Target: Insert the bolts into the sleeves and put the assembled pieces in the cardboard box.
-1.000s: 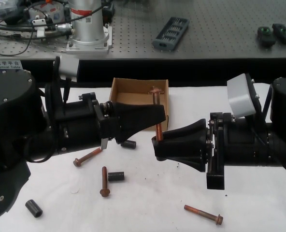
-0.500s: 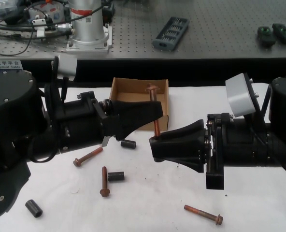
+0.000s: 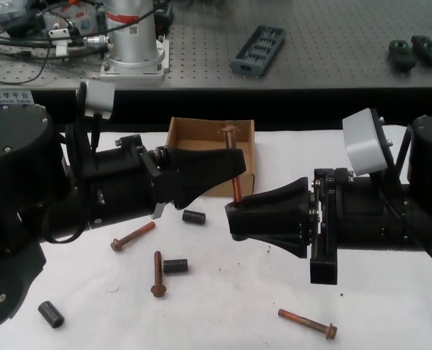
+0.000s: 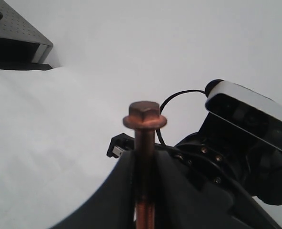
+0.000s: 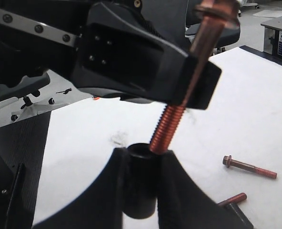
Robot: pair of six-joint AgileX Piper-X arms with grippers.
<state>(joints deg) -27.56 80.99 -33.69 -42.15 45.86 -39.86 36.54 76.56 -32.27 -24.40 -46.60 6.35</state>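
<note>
Left tool (image 3: pixel 236 162): closed on the shank of a bolt (image 4: pixel 144 119), just under its flanged head. The bolt stands head up and thread down, in front of the cardboard box (image 3: pixel 194 142).

Right tool (image 5: pixel 141 181): closed on a black sleeve (image 5: pixel 141 195), held mouth up directly beneath the bolt.

Change over the last 1 s: the right tool has stayed almost still, and the bolt has shifted slightly sideways. The stretch of bare thread showing between the 2 tools is about as long as before.

Contact: in the right wrist view the end of the thread meets the sleeve's mouth at its rim. The bolt leans relative to the sleeve's axis. Whether the tip has entered the bore cannot be told.

Meaning for the task: the approach appears complete and insertion is just beginning. The lean suggests that the bolt needs straightening before it is pushed down, or the thread may catch on the rim.

Cardboard box: on the counter (image 3: pixel 238 306) behind the 2 tools, its inside partly hidden by the left tool.

Remaining stock: 3 loose bolts (image 3: pixel 307 323) and 3 loose sleeves (image 3: pixel 175 266) lie on the counter, so most of the task appears to lie ahead.
</note>
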